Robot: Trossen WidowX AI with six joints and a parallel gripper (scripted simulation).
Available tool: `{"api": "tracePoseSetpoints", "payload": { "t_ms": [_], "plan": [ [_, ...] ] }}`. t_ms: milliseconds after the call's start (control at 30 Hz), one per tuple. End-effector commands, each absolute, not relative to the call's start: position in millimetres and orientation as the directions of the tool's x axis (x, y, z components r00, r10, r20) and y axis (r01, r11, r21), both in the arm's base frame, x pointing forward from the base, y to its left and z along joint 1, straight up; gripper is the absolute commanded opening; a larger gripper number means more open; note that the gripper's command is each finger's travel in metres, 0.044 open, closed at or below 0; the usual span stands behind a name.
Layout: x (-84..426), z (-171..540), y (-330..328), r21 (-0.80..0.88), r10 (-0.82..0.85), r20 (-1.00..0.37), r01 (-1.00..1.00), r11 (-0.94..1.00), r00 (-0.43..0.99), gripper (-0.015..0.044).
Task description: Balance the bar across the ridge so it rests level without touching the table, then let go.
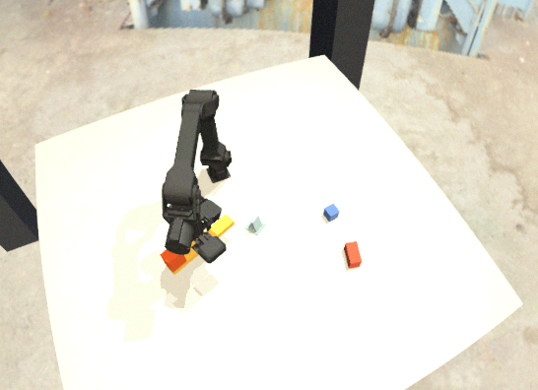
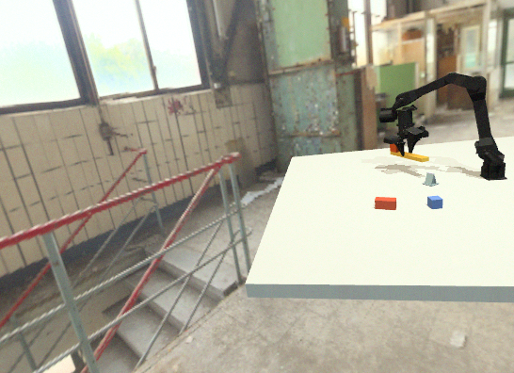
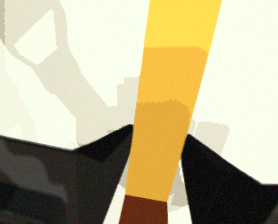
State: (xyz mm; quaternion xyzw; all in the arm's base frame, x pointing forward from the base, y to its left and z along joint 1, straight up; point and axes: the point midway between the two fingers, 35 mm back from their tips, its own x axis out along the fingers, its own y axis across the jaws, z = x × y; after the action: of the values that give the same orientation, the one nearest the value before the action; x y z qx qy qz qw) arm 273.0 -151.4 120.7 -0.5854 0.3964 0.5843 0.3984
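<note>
The yellow bar [image 1: 223, 226] [image 2: 418, 156] [image 3: 172, 75] has an orange-red block [image 1: 173, 258] [image 2: 393, 148] [image 3: 144, 212] on one end. My gripper [image 1: 203, 235] [image 2: 406, 153] [image 3: 157, 135] is shut on the bar, near the block end, with one finger on each long side. The bar hangs above the table, its shadow apart from it in the exterior view. Its plain end points toward the ridge side. The small grey-green ridge [image 1: 256, 225] [image 2: 430, 179] stands on the table beyond that end, bare and apart from the bar. The wrist view does not show the ridge.
A blue cube [image 1: 331, 213] [image 2: 435, 202] and a loose red block [image 1: 353, 254] [image 2: 385, 203] lie on the white table [image 1: 296, 328] [image 2: 329, 252], on the far side of the ridge from the gripper. Dark posts stand beyond the table edges in the top view.
</note>
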Motion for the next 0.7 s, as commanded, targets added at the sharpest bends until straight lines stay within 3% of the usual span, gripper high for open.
{"api": "tracePoseSetpoints", "payload": {
  "t_ms": [0, 267, 667],
  "plan": [
    [273, 138, -152, -0.016, -0.012, -1.000, -0.928, -0.372, 0.022, 0.0000],
    [272, 145, -149, -0.016, -0.012, -1.000, -0.933, -0.358, 0.022, 0.0000],
    [276, 147, -102, -0.021, -0.008, -1.000, -0.995, -0.102, 0.022, 0.0000]
  ]
}}
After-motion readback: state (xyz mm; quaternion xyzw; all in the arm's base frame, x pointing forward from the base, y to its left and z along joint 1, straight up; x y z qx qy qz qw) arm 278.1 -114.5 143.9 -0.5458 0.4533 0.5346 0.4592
